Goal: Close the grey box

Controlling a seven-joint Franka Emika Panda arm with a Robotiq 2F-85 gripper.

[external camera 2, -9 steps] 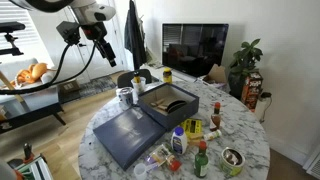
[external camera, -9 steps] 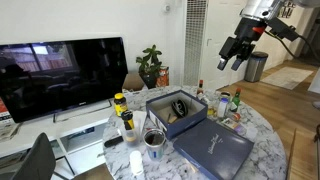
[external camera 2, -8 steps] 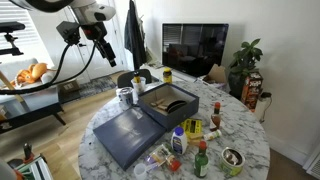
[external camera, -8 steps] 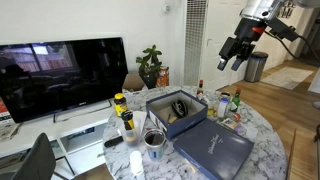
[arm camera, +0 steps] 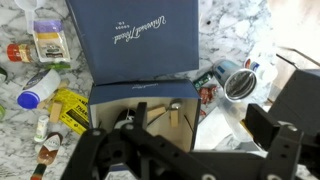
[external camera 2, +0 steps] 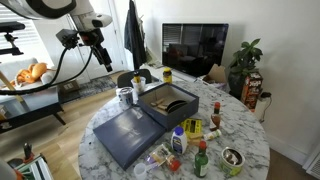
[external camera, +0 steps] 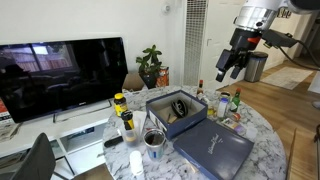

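Note:
The grey box (external camera: 178, 112) stands open on the round marble table, with small items inside. It also shows in the other exterior view (external camera 2: 168, 102) and in the wrist view (arm camera: 140, 108). Its flat lid (external camera: 213, 150) lies on the table beside the box, emblem side up, and is seen in both exterior views (external camera 2: 125, 136) and the wrist view (arm camera: 135, 38). My gripper (external camera: 228, 68) hangs high in the air, well above and to one side of the table, open and empty. It also appears in an exterior view (external camera 2: 104, 56) and in the wrist view (arm camera: 185, 150).
A metal cup (external camera: 154, 140) stands by the box. Several bottles and small jars (external camera: 225, 103) crowd the marble table (external camera: 265, 130) around it. A TV (external camera: 60, 75) and a potted plant (external camera: 150, 65) stand behind.
My gripper has come down a little and shifted slightly toward the table. The box, lid and bottles have not moved.

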